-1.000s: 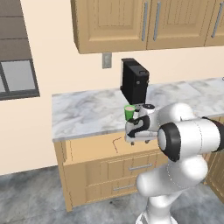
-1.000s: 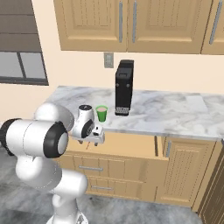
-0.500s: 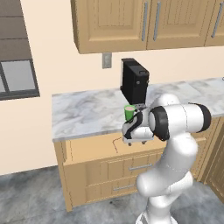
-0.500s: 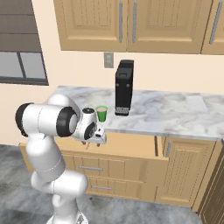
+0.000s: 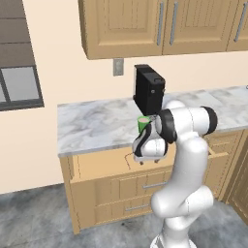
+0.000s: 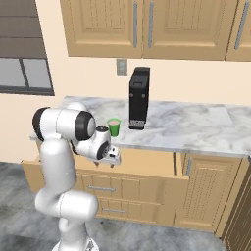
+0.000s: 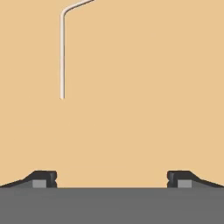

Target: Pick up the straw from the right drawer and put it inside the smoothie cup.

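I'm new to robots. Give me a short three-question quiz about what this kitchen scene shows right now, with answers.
1. True or false: the gripper is holding the straw.
2. Which sits nearer the green cup on the counter: A) the black coffee machine, B) the window, C) the wall outlet?
3. Fill in: in the hand view, the straw lies flat on the bottom of the open ______.

Key
1. False. The fingers stand wide apart with nothing between them, and the straw lies ahead of them, off to one side.
2. A.
3. Drawer.
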